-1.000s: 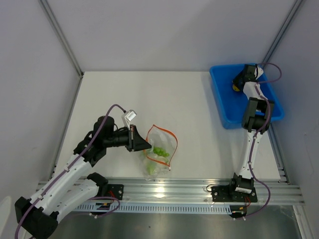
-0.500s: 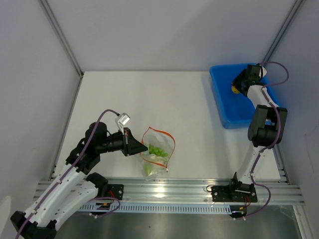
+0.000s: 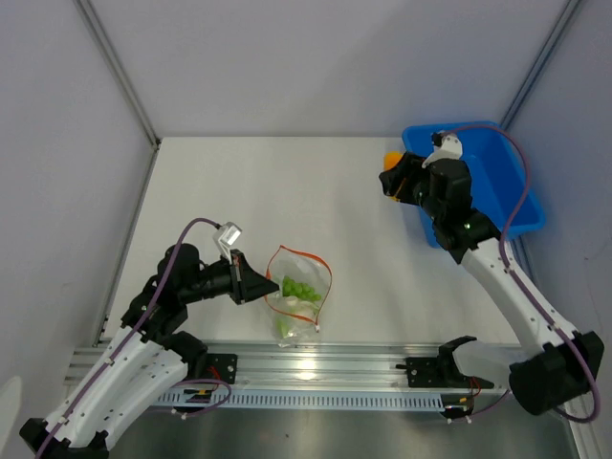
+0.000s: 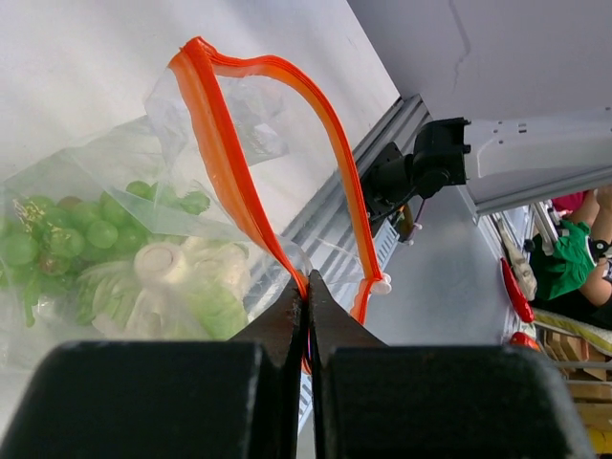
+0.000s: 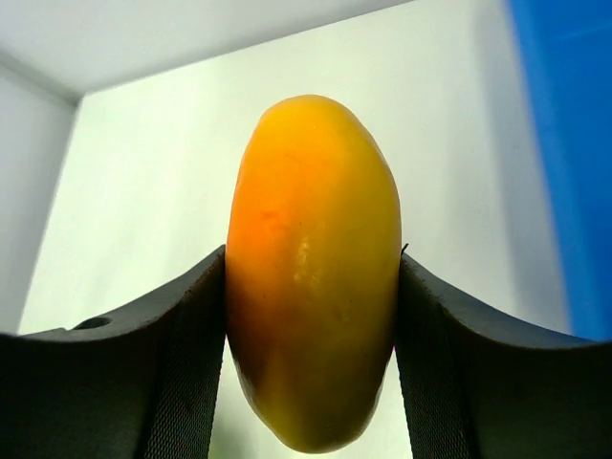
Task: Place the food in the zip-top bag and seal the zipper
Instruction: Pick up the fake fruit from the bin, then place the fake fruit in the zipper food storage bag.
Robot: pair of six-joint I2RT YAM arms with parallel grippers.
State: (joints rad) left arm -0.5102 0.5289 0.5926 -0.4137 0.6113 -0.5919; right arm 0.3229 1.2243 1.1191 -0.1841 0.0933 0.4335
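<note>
1. Rail [image 3: 316,361]: aluminium, along the table's near edge at 6 o'clock, with both arm bases bolted to it.
2. Left gripper [image 4: 306,298]: at 7 o'clock. The jaws are pressed together, pinching the zipper [image 4: 222,158] at the left side of its loop.
3. Zip-top bag [image 3: 308,298]: clear and crinkled, hanging over the table [image 3: 287,182] at 6 o'clock, just right of the left gripper. The orange-red zipper stands apart in an open loop.
4. Food in the bag: a bumpy green cluster [image 4: 57,239] and a white cauliflower [image 4: 182,273] with pale leaves, touching each other.
5. Right gripper [image 3: 396,174]: at 1 o'clock. The jaws are spread and clamped on either flank of the orange-yellow fruit [image 5: 311,287], which stands on end between them.
6. Blue tray [image 3: 521,206]: far right corner, 2 o'clock. The fruit is just beside the tray's left rim, on the table side.
</note>
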